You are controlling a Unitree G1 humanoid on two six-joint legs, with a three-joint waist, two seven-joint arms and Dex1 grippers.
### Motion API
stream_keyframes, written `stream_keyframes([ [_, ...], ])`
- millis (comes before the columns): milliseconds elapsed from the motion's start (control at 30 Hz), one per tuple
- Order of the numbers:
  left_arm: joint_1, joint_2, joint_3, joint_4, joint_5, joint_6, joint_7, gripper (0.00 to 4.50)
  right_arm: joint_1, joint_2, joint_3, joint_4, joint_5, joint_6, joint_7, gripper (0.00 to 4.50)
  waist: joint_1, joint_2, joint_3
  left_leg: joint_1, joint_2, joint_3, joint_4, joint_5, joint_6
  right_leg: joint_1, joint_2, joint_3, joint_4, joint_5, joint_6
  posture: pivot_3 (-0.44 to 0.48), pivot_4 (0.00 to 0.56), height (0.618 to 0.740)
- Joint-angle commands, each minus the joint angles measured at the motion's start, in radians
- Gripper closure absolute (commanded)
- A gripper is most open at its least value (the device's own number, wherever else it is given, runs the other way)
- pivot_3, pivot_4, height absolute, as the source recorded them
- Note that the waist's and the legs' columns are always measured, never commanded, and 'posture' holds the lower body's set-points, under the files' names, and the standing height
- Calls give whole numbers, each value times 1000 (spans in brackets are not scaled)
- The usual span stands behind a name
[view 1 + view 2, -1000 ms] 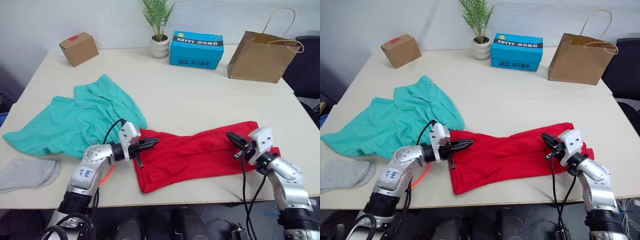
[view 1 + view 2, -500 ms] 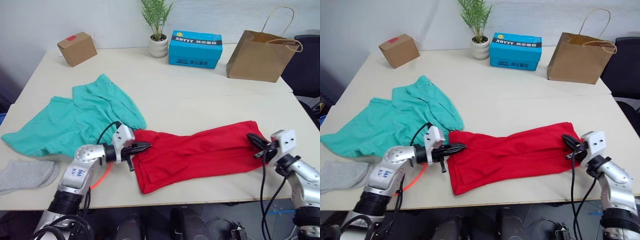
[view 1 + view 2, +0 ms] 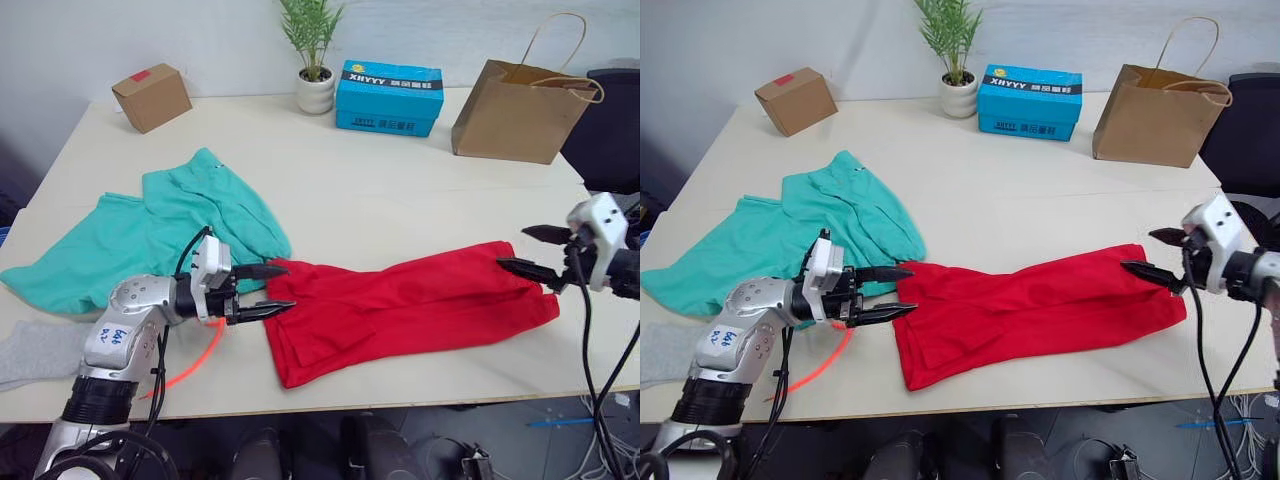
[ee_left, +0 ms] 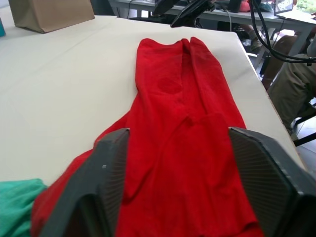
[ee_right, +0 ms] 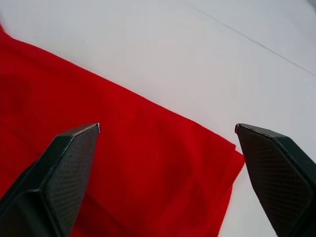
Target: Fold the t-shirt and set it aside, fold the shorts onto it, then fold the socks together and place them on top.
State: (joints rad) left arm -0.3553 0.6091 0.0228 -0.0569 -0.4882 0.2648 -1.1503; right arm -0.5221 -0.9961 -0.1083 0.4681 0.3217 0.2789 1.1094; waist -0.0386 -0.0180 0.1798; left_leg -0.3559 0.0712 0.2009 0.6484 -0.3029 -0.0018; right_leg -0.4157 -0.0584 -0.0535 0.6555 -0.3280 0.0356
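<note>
The red t-shirt [image 3: 400, 305] is folded into a long strip on the table [image 3: 400, 190], stretched between both grippers. The left gripper [image 3: 272, 288] sits right at the shirt's end nearest the teal shorts [image 3: 160, 235], fingers spread wide with nothing in them; from the left wrist camera the shirt runs away between the two pads, not pinched. The left forearm lies low over the table, pointing sideways along the shirt. The right gripper [image 3: 527, 252] hangs just off the shirt's other end, a bit above it, jaws also wide open and empty, forearm reaching in from past the table edge.

The shorts are spread flat, touching or slightly overlapping the shirt's end by the left gripper; can't tell which. Their orange drawstring [image 3: 195, 352] loops out under the left arm. The grey socks [image 3: 35, 350] are beside the shorts at the table's near edge, partly cut off. Well past the shirt: a cardboard box [image 3: 152, 96], a potted plant [image 3: 315, 55], a blue box [image 3: 388, 97] and a paper bag [image 3: 515, 95].
</note>
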Motion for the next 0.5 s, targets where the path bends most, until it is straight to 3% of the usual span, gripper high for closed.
stream_keyframes([
  [33, -39, 9, -6, 14, 22, -59, -34, 41, -151, -8, 105, 197, -162, -113, 21, 0, -2, 0, 0, 0, 0, 0, 0, 0, 0, 0, 0, 0, 0, 0, 0, 0, 150, 740],
  [300, 9, 7, -12, -59, -56, 7, -74, 41, -501, 90, 271, 639, -370, -134, 104, 0, -22, 1, 1, -5, 1, 2, 0, 0, 0, -6, 0, 0, 1, -1, -1, 0, 150, 740],
  [500, 53, -21, 30, -127, -114, 21, -39, 41, -620, 148, 311, 785, -469, -176, 92, 0, -33, 1, 1, -13, 1, 3, 4, 1, -1, -15, 1, 1, 6, -1, -1, 0, 150, 740],
])
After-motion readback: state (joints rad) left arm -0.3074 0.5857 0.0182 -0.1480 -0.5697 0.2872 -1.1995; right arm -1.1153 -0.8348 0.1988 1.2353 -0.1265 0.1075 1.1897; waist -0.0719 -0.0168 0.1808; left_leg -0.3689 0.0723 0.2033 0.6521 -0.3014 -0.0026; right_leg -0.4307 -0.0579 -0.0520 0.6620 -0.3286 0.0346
